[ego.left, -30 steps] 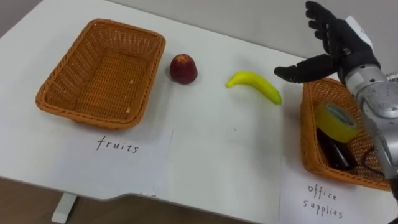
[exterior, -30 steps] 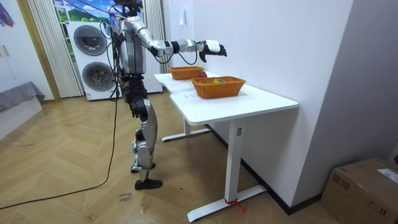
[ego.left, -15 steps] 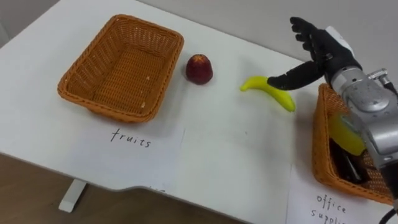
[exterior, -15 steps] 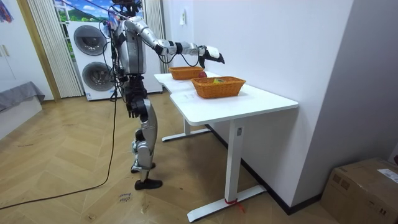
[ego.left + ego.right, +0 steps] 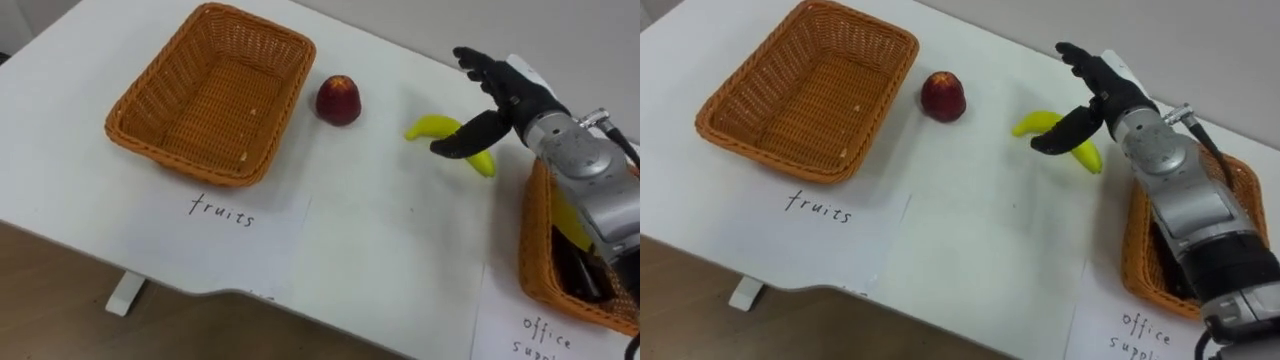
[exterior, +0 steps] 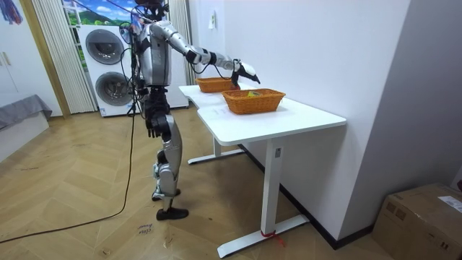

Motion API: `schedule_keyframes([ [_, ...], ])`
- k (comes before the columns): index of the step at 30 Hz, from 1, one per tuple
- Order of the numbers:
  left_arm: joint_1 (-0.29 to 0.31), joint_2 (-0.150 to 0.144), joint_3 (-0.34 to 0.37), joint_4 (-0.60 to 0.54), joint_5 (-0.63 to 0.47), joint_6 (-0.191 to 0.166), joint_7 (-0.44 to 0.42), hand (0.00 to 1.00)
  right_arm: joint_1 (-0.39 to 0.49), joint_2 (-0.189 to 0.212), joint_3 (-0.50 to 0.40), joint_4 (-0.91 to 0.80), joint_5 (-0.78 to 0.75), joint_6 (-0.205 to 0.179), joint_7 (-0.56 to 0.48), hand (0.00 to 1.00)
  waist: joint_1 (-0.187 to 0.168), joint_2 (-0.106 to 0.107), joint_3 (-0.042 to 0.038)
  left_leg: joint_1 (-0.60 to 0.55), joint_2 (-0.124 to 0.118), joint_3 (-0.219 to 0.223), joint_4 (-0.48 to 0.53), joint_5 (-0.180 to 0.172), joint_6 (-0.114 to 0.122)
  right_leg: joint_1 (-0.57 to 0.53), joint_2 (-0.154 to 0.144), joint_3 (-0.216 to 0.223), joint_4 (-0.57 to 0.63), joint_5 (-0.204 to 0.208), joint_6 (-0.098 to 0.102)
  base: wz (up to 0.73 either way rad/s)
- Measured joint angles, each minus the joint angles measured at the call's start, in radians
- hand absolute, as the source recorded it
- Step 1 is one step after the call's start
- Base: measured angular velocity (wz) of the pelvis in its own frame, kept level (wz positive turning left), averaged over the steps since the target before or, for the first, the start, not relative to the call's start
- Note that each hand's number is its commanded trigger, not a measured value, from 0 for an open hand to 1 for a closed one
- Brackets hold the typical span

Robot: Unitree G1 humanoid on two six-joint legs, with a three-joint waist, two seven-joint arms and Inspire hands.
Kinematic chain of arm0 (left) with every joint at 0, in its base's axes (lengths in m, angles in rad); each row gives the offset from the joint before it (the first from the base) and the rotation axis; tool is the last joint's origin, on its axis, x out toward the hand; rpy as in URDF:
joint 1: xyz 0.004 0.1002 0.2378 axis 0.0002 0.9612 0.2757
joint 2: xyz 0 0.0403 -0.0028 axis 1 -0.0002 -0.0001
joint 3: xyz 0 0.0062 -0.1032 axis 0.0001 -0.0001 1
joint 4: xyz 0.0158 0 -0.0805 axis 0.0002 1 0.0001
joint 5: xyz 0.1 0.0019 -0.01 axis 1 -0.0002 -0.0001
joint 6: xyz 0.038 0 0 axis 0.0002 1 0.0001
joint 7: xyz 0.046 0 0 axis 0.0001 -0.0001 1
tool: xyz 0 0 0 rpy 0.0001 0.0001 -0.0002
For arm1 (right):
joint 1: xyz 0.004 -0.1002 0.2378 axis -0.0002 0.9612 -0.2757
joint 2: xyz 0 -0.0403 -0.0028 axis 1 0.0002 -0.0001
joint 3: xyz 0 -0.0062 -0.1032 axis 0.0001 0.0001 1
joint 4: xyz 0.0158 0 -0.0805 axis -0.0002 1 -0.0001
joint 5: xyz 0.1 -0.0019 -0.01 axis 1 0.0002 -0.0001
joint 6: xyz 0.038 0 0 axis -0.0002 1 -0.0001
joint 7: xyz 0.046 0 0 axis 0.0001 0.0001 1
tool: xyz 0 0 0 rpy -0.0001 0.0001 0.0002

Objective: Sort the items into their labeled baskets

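The banana (image 5: 430, 126) lies on the white table (image 5: 400, 250), between the red apple (image 5: 339, 99) and the basket on my right (image 5: 535, 262). My right hand (image 5: 503, 97) is over the banana, fingers spread and straight, thumb crossing in front of the yellow skin; I cannot tell whether I touch it. Nothing is in my grasp. The apple sits just beside the empty wicker basket on my left (image 5: 175, 165), apart from it. A sheet of paper (image 5: 230, 225) lies in front of that basket. In the room view I stand at the table's long side, right arm stretched out over it.
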Motion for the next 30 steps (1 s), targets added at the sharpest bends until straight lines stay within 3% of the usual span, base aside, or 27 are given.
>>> schedule_keyframes([
  [7, -0.007, 0.005, -0.014, 0.0, -0.007, -0.016, 0.005, 0.0, -0.021, -0.007, 0.035, 0.073, 0.0, -0.017, -0.001, 0.0, 0.003, -0.008, 0.0036, -0.011, -0.001, -0.012, 0.01, 0.0, 0.0, -0.003, -0.001, -0.019, -0.002, 0.0, 0.0, 0.09],
  [13, -0.007, 0.008, -0.015, -0.001, -0.011, -0.051, 0.004, 0.0, -0.039, -0.007, 0.035, 0.142, -0.039, -0.038, 0.001, 0.0, 0.003, -0.016, 0.011, -0.018, 0.0, -0.013, 0.019, 0.0, 0.0, -0.003, -0.003, -0.028, -0.002, 0.0, 0.0, 0.03],
  [23, -0.007, 0.01, -0.017, 0.003, -0.02, -0.05, 0.0, 0.0, -0.038, -0.007, 0.035, 0.168, -0.09, -0.038, 0.048, 0.0, 0.004, -0.009, 0.021, -0.028, 0.001, -0.013, 0.022, -0.002, -0.003, -0.004, -0.001, -0.034, 0.0, 0.002, -0.003, 0.0],
  [30, -0.011, 0.013, -0.017, 0.002, -0.018, -0.042, -0.009, 0.0, -0.038, -0.007, 0.035, 0.213, -0.213, -0.037, 0.059, 0.0, 0.024, -0.007, 0.0193, -0.023, 0.001, -0.013, 0.026, -0.001, -0.002, -0.005, -0.001, -0.034, -0.001, 0.002, -0.003, 0.0],
])
